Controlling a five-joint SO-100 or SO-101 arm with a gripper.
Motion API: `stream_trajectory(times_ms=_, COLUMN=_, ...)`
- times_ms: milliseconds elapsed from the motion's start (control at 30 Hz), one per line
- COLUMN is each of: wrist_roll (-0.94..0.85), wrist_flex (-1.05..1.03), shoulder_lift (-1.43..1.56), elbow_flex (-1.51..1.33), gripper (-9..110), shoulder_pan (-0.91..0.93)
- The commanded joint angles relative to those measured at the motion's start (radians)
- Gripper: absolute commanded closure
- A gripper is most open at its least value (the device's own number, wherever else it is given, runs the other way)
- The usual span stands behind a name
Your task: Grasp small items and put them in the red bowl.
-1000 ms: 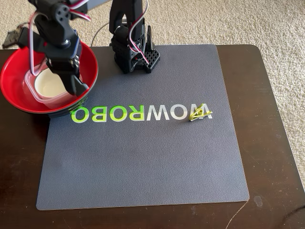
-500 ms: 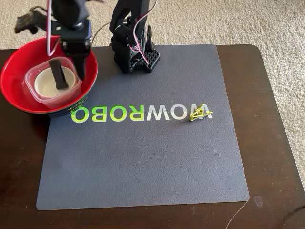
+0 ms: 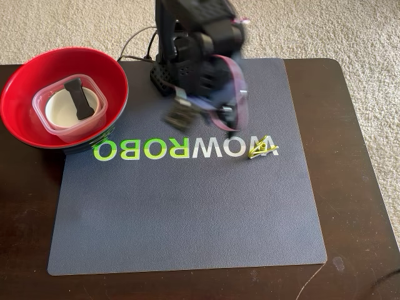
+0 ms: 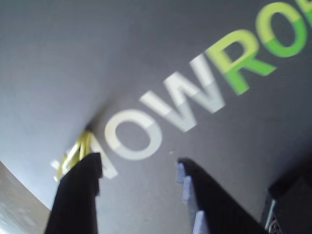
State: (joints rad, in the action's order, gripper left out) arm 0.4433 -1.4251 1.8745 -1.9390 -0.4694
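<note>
A tiny yellow-green wiry clip (image 3: 262, 149) is seen lying on the grey mat (image 3: 187, 212), at the right end of its printed white and green lettering (image 3: 185, 148) and toward the right edge of the dark surface (image 3: 359, 187) in the fixed view. At the far left corner of the surface, the red bowl (image 3: 25, 78), glossy red inside and black outside, is shown holding a clear square plastic container (image 3: 41, 99); nested in that is a small white round bowl (image 3: 59, 112), and a black bone-shaped piece (image 3: 79, 97) is laid across it. The tool (image 4: 139, 168), blurred in the fixed view, is pictured in the wrist view with its jaws spread wide and nothing between them, the clip (image 4: 73, 153) partly hidden behind one black finger (image 4: 78, 195).
</note>
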Motion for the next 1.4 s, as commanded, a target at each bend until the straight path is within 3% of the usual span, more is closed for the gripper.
stream_trajectory(times_ms=0, wrist_roll=-0.002, wrist_flex=0.095, shoulder_lift=-0.054, elbow_flex=-0.006, gripper=81, shoulder_pan=-0.109)
stream_trajectory(times_ms=200, wrist_roll=-0.031, wrist_flex=0.235, shoulder_lift=-0.140, elbow_flex=0.006, gripper=81, shoulder_pan=-0.199)
stream_trajectory(times_ms=433, wrist_roll=-0.080, wrist_flex=0.328, shoulder_lift=-0.264, elbow_flex=-0.005, gripper=81, shoulder_pan=-0.115)
stream_trajectory(times_ms=733, wrist_roll=-0.209, wrist_flex=0.350, shoulder_lift=-0.334, elbow_flex=-0.017, gripper=84, shoulder_pan=-0.124)
stream_trajectory(times_ms=1067, wrist_roll=-0.225, wrist_flex=0.374, shoulder_lift=-0.311, elbow_flex=-0.052, gripper=85, shoulder_pan=-0.201)
stream_trajectory(times_ms=1233, wrist_roll=-0.253, wrist_flex=0.373, shoulder_lift=-0.319, elbow_flex=-0.052, gripper=100, shoulder_pan=-0.184)
stream_trajectory(times_ms=1367, wrist_roll=-0.259, wrist_flex=0.374, shoulder_lift=-0.319, elbow_flex=-0.054, gripper=101, shoulder_pan=-0.164)
